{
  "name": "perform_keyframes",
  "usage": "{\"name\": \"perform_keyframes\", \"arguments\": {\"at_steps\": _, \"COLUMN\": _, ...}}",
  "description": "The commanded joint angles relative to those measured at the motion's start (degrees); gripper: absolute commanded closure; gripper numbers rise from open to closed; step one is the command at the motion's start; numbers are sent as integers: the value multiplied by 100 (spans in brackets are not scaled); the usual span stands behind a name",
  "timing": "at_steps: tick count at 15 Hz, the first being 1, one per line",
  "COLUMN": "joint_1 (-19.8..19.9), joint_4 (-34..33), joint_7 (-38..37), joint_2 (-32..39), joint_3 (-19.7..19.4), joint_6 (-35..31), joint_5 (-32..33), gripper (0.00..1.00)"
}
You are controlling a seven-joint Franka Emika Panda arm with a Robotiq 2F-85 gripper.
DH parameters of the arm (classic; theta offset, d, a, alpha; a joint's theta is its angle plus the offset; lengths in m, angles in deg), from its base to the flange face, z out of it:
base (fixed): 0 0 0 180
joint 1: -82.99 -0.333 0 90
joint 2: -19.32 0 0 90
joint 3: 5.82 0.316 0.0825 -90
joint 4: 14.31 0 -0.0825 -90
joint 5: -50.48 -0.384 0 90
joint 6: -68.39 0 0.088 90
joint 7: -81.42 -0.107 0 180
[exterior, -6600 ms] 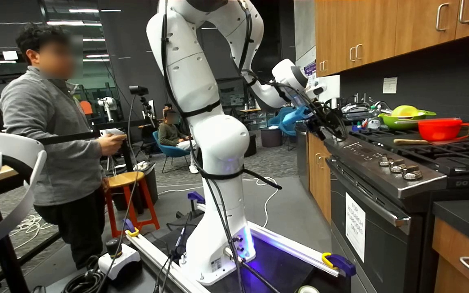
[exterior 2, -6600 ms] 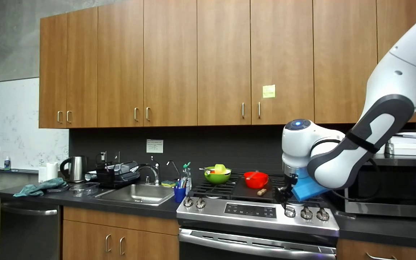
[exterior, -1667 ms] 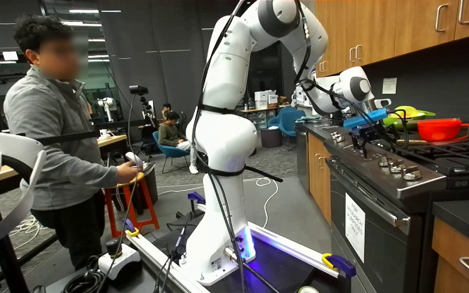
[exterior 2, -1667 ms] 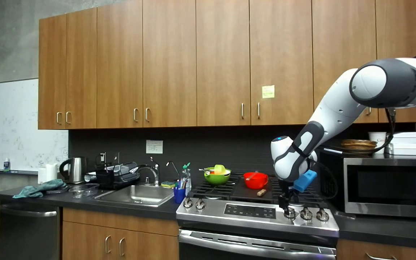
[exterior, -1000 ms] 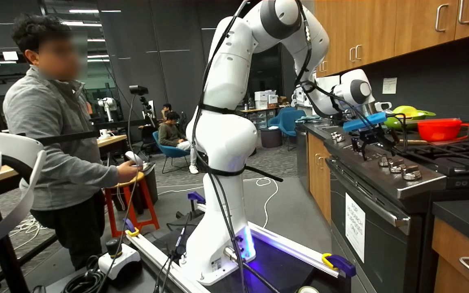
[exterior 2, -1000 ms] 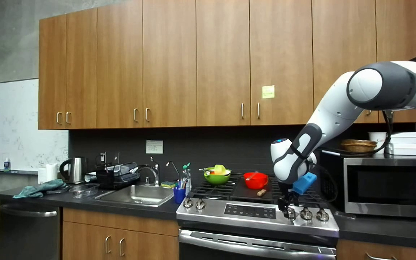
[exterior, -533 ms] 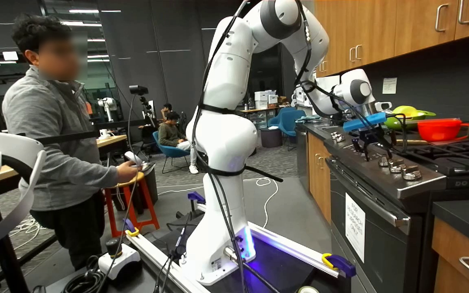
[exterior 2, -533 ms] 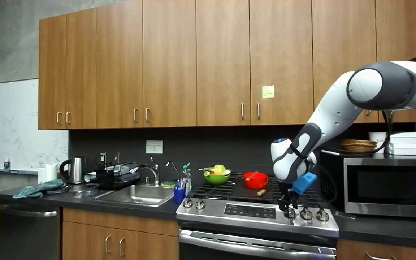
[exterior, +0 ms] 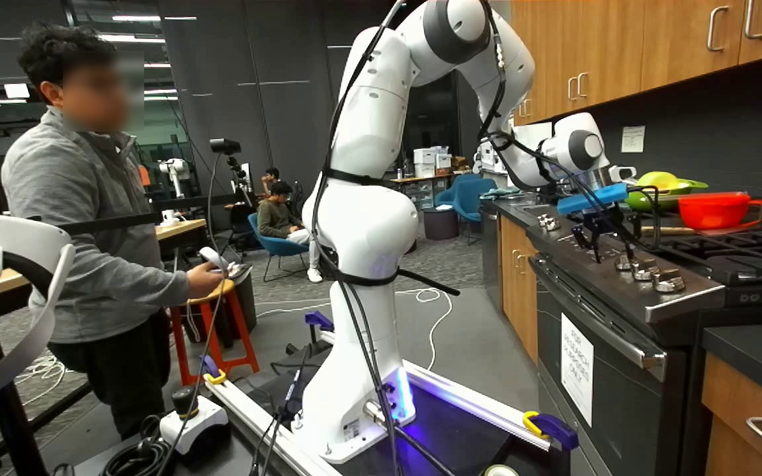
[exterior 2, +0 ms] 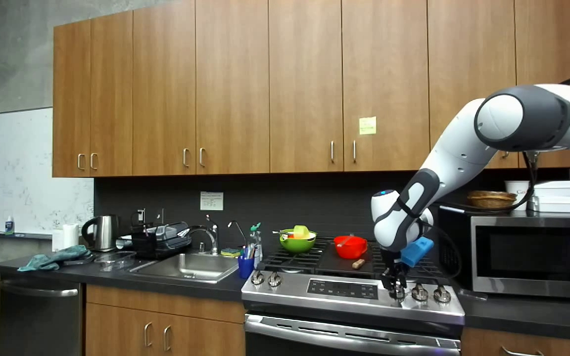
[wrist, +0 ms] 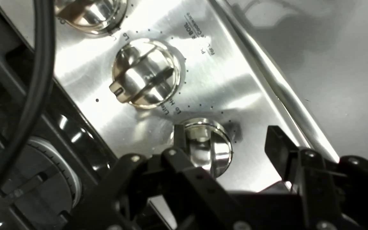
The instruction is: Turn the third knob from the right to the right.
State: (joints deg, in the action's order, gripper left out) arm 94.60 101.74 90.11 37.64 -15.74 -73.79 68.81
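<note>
The third knob from the right on the stove panel is a round silver knob with a raised grip bar. It shows in both exterior views, partly covered by my fingers in one of them. My gripper is open over it, also in the exterior views. In the wrist view the left finger lies along the left side of the grip bar and hides the knob's left edge; whether it touches cannot be told. The right finger stands apart, beyond the knob's right edge, over bare panel.
The second knob and rightmost knob sit close beside it. Black grates, a red bowl and a green bowl are behind. A microwave stands to the right. A person stands behind the arm.
Since the oldest frames the arm has reached out and brought the gripper down to the third knob. Over the last second the fingers have shifted slightly toward the right-hand knobs; the arm is almost still.
</note>
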Motion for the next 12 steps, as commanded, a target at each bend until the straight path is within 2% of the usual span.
{"name": "perform_keyframes", "arguments": {"at_steps": 1, "joint_1": 48, "joint_4": 4, "joint_7": 229, "joint_2": 19, "joint_3": 22, "joint_6": -93, "joint_5": -206, "gripper": 27}}
{"name": "perform_keyframes", "arguments": {"at_steps": 2, "joint_1": 45, "joint_4": -9, "joint_7": 202, "joint_2": 36, "joint_3": 16, "joint_6": -109, "joint_5": -207, "gripper": 12}}
{"name": "perform_keyframes", "arguments": {"at_steps": 4, "joint_1": 44, "joint_4": -60, "joint_7": 189, "joint_2": 61, "joint_3": 19, "joint_6": -133, "joint_5": -238, "gripper": 3}}
{"name": "perform_keyframes", "arguments": {"at_steps": 6, "joint_1": 36, "joint_4": -123, "joint_7": 180, "joint_2": 69, "joint_3": 15, "joint_6": -162, "joint_5": -255, "gripper": 0}}
{"name": "perform_keyframes", "arguments": {"at_steps": 12, "joint_1": 38, "joint_4": -300, "joint_7": 194, "joint_2": 108, "joint_3": 5, "joint_6": -229, "joint_5": -238, "gripper": 0}}
